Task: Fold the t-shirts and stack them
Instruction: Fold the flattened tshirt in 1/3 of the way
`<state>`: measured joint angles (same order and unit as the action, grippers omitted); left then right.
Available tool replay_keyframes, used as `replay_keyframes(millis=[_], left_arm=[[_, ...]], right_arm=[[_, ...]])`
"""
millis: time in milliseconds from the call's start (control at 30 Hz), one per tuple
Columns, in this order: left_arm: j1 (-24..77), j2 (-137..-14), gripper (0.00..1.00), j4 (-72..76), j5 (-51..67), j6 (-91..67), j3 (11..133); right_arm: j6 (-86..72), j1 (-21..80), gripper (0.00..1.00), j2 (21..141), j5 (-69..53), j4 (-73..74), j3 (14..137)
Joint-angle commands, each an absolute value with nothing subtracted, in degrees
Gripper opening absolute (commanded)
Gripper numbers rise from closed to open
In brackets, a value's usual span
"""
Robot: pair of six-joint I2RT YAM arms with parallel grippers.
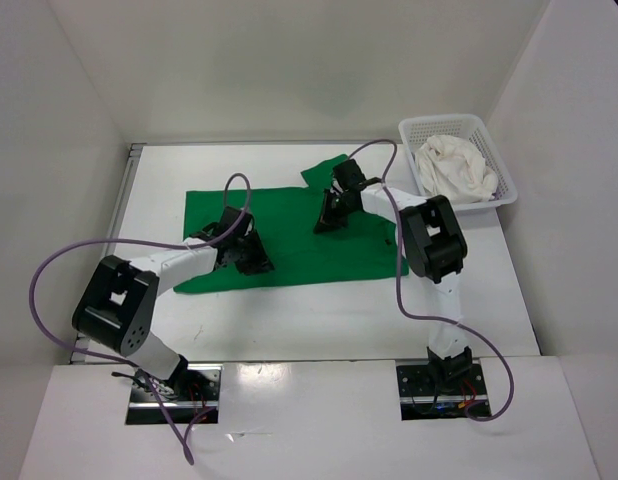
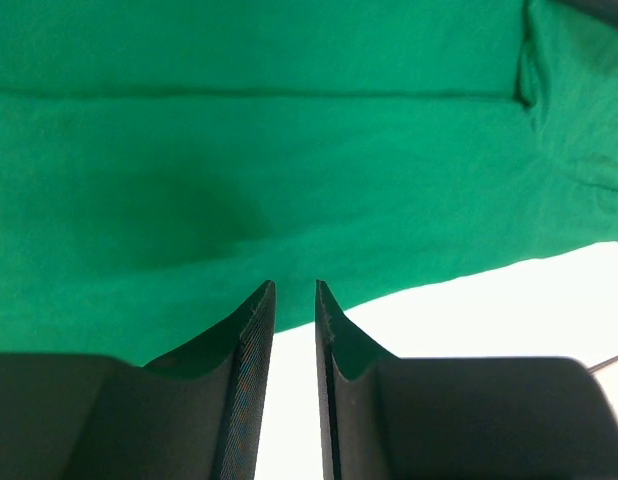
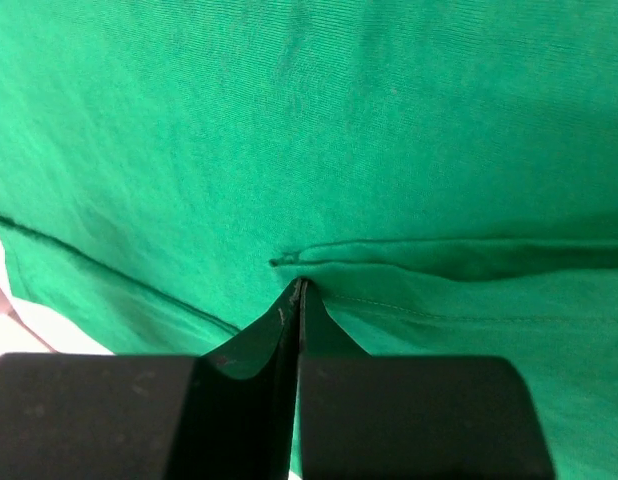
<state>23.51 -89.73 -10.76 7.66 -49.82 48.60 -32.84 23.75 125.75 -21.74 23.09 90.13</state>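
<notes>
The green t-shirt (image 1: 289, 235) lies spread across the middle of the table (image 1: 319, 320), mostly flat, with one piece flipped up at its far edge; the white t-shirt (image 1: 454, 170) sits bunched in the basket (image 1: 444, 124) at the far right, and I see no third shirt anywhere. My left gripper (image 2: 294, 290) is low over the near left part of the green cloth, right at its near edge, its fingers parted by a narrow slot with nothing caught between them. My right gripper (image 3: 299, 283) is pressed down further right and farther back, its fingers fully together with the tips at the end of a folded hem (image 3: 429, 255); whether a sliver of that hem is pinched I cannot tell. I judge this shirt to be light, limp and thin: it will drape and sag from any hold, it will not keep a crease unaided, and a single layer can slip out of a loose pinch. It should slide easily on the smooth tabletop, so dragging risks wrinkles. The best holds, I think, are the stitched hem and the edge itself, where the cloth is doubled and thicker, taken at two well-apart points so that the fold line runs straight between my two arms.
</notes>
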Motion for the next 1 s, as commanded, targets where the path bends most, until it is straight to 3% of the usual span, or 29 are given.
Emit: replay_keyframes(millis=[0, 167, 267, 300, 367, 700, 967], left_arm=[[21.28, -86.14, 0.30, -11.77, 6.16, -49.49, 47.03], [20.65, -87.36, 0.30, -16.59, 3.88, -44.39, 50.52], [20.65, -89.82, 0.23, -19.51, 2.72, -41.92, 52.90], [20.65, -90.35, 0.18, -19.51, 2.12, -41.31, 52.91], [20.65, -90.35, 0.15, -19.51, 1.41, -41.31, 52.91], [20.65, -99.14, 0.12, -19.42, 3.59, -42.71, 49.15], [21.61, -87.90, 0.16, -24.87, 7.99, -46.92, 38.16]], right_arm=[[-31.73, 23.82, 0.02, 121.23, -18.82, 23.64, 91.59], [-32.42, 23.82, 0.30, 111.37, -16.18, 23.12, 81.76], [-34.98, 23.82, 0.33, 106.10, -16.17, 19.96, 72.88], [-35.50, 24.43, 0.19, 104.08, -16.17, 18.39, 68.60], [-36.56, 24.96, 0.02, 102.75, -15.03, 17.23, 65.23], [-38.32, 26.63, 0.00, 103.54, -10.29, 17.75, 57.57], [-41.83, 27.16, 0.00, 95.12, -8.88, 22.32, 46.87]])
